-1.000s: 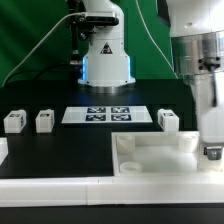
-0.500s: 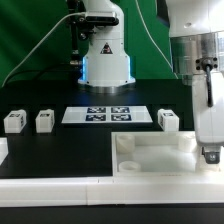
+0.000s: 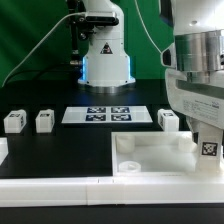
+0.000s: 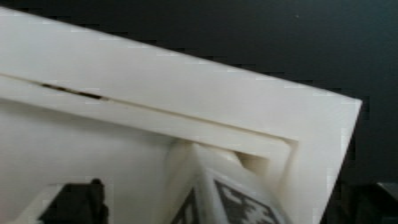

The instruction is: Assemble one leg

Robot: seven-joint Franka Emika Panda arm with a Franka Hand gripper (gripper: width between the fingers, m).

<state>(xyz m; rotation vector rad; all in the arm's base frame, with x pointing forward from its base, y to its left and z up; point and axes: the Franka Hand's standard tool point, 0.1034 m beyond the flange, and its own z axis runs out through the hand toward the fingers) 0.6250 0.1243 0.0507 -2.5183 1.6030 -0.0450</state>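
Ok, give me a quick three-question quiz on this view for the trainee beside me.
1. How many loose legs stand on the table, off the panel?
2. True or false: the marker board lies on top of the panel.
3. The tagged leg below the gripper is at the panel's: A) corner at the exterior view's right, B) middle, C) corner at the exterior view's left.
Key: 1 three; 2 false; 3 A.
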